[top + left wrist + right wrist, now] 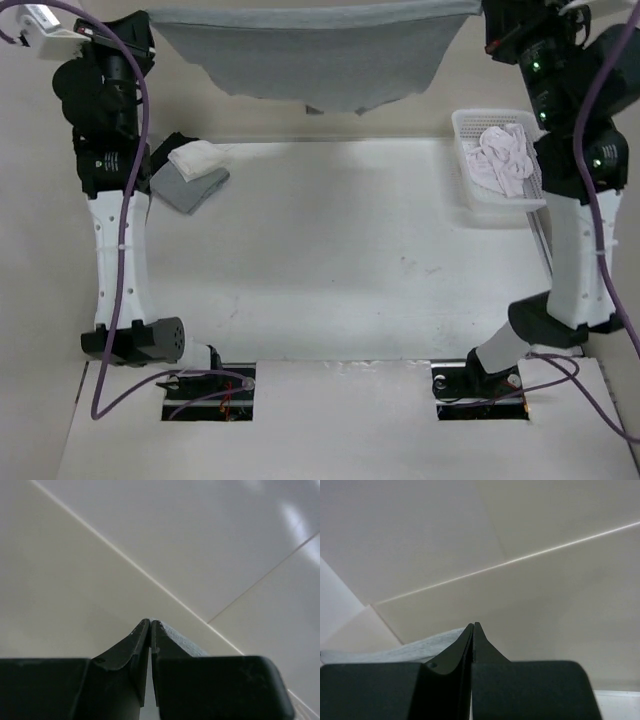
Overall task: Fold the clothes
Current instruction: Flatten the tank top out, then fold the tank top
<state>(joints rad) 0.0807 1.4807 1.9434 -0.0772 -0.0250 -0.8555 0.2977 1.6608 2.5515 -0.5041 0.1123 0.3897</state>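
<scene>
Your left tool (150, 622) and right tool (473, 625) are each clamped on an upper edge of the grey T-shirt (310, 55), which hangs stretched between them above the bench's (350, 260) far side.

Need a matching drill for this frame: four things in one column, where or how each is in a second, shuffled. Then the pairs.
Column 1
1. grey T-shirt
2. white garments
3. stack of cloths
4. right gripper

Column 2
A. lying on the table at the left, beside the left arm
B. shut, with grey fabric showing beside its fingers
C. hung spread out in the air along the far edge
D. in the basket at the right

Pairs: 1-C, 2-D, 3-A, 4-B
</scene>
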